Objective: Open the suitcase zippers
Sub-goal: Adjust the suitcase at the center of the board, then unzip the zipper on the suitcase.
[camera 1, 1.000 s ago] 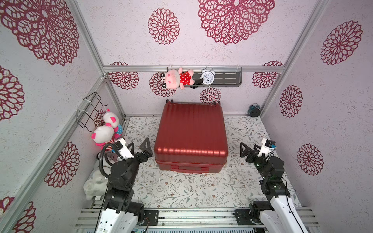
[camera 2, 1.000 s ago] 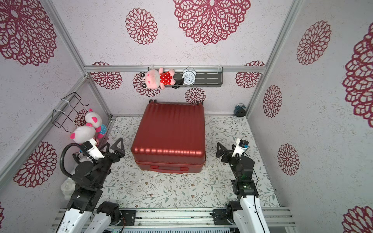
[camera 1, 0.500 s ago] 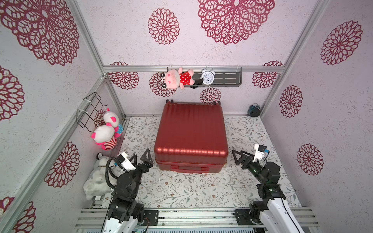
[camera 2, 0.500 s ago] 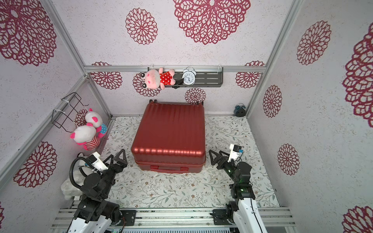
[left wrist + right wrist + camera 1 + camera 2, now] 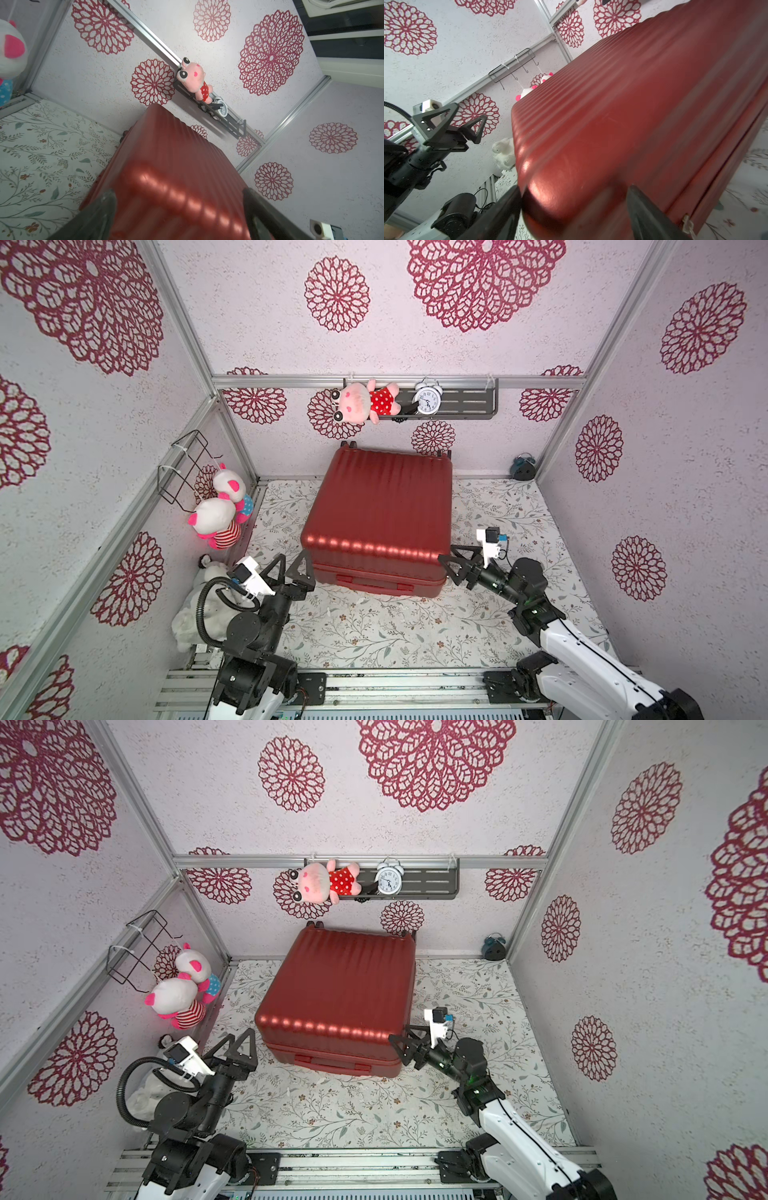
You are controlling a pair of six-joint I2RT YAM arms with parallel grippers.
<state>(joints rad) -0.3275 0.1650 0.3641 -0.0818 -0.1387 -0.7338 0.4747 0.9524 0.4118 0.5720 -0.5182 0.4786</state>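
The dark red ribbed suitcase [image 5: 382,506] [image 5: 340,986] lies flat and closed on the floral mat, in both top views. Its zipper seam [image 5: 726,162] runs along the side between the two shell halves, with a pale pull tag [image 5: 687,223] near the front right corner. My left gripper [image 5: 293,555] [image 5: 240,1034] [image 5: 177,193] is open just off the front left corner, holding nothing. The right gripper [image 5: 446,553] [image 5: 398,1032] [image 5: 574,188] is open, and its jaws straddle the front right corner; one finger [image 5: 508,199] is almost against the shell.
Two plush toys [image 5: 220,510] hang by a wire basket [image 5: 183,468] on the left wall. A white plush [image 5: 195,614] lies beside the left arm. A back-wall shelf [image 5: 461,402] holds a pink plush and a clock. A dark blue clock [image 5: 524,466] sits in the back right corner.
The right arm has reached in toward the suitcase's front right corner; the left arm has moved only a little. The right jaws have narrowed somewhat; the left jaws have stayed wide.
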